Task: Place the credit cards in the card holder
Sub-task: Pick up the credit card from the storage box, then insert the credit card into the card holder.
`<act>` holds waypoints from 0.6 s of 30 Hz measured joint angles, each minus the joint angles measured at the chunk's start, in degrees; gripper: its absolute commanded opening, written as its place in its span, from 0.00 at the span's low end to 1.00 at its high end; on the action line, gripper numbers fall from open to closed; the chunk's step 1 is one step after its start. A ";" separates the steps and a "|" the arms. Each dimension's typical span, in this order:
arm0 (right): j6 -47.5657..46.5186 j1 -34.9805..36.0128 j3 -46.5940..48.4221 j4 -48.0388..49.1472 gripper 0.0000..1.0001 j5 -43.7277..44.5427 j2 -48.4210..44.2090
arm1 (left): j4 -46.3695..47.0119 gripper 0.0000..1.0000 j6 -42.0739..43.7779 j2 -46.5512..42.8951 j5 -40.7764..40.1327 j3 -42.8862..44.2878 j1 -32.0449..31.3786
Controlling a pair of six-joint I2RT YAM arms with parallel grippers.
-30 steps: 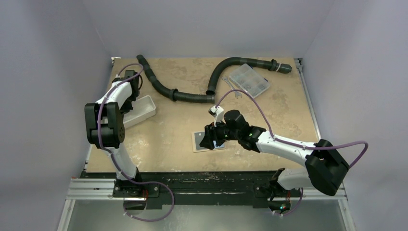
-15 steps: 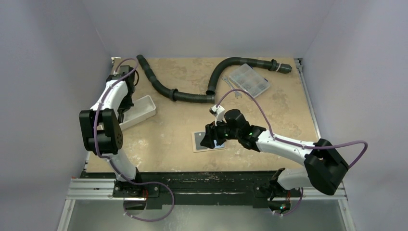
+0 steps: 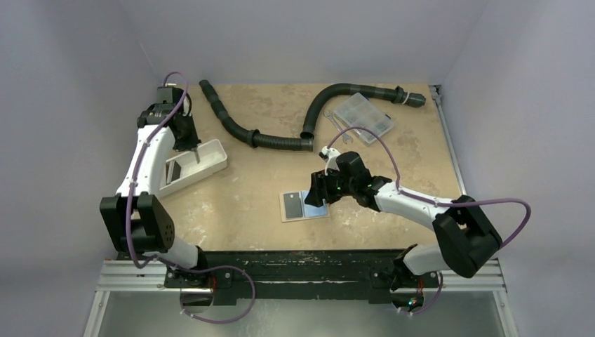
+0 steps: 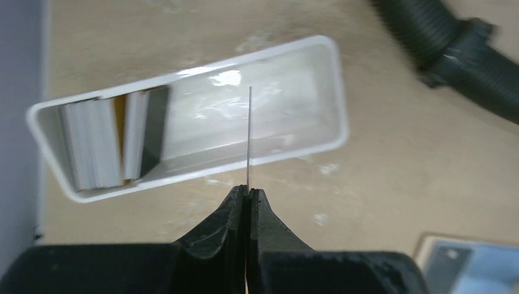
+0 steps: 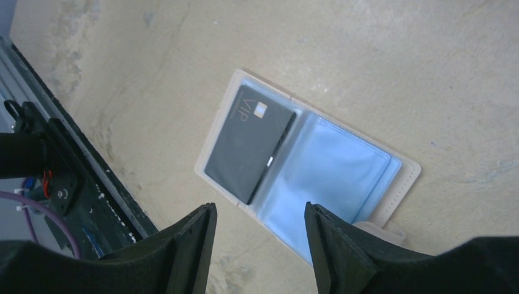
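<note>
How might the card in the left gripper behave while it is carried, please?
The card looks stiff: seen edge-on, it runs straight out from the left gripper, unsupported. It is probably light, being very thin. Pinched only at its near edge, it could pivot or slip if bumped against the white tray.

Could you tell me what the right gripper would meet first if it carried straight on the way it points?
Probably the open card holder, near its fold beside the dark credit card. The right gripper has its jaws open around that spot, though depth is unclear.
</note>
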 measured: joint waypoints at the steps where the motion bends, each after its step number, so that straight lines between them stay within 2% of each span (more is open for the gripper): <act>1: -0.04 -0.57 0.04 -0.55 0.63 -0.24 0.57 | 0.81 0.00 -0.02 -1.42 3.78 -0.50 -0.02; 3: -0.02 -1.57 0.07 -1.27 0.62 -1.40 1.51 | 2.56 0.00 -0.20 -4.07 11.23 -1.88 -0.28; 6: 0.00 -2.78 0.07 -1.81 0.47 -3.39 2.49 | 8.66 0.00 -2.82 -9.38 24.09 -8.00 -3.08; 9: 0.17 -4.39 0.09 -1.66 0.31 -6.43 4.04 | 19.02 0.00 -8.90 -13.11 36.33 -17.94 -11.41; 13: 0.94 -7.26 0.09 -0.48 0.08 -10.08 7.50 | 33.79 0.00 -17.97 -11.91 47.67 -30.38 -24.20; 15: 1.14 -8.72 0.09 0.13 0.03 -11.02 9.68 | 41.53 0.00 -22.67 -10.16 51.71 -35.74 -27.10; 18: 1.29 -10.60 0.09 0.35 0.02 -11.76 12.15 | 52.76 0.00 -28.74 -6.01 55.82 -41.13 -28.57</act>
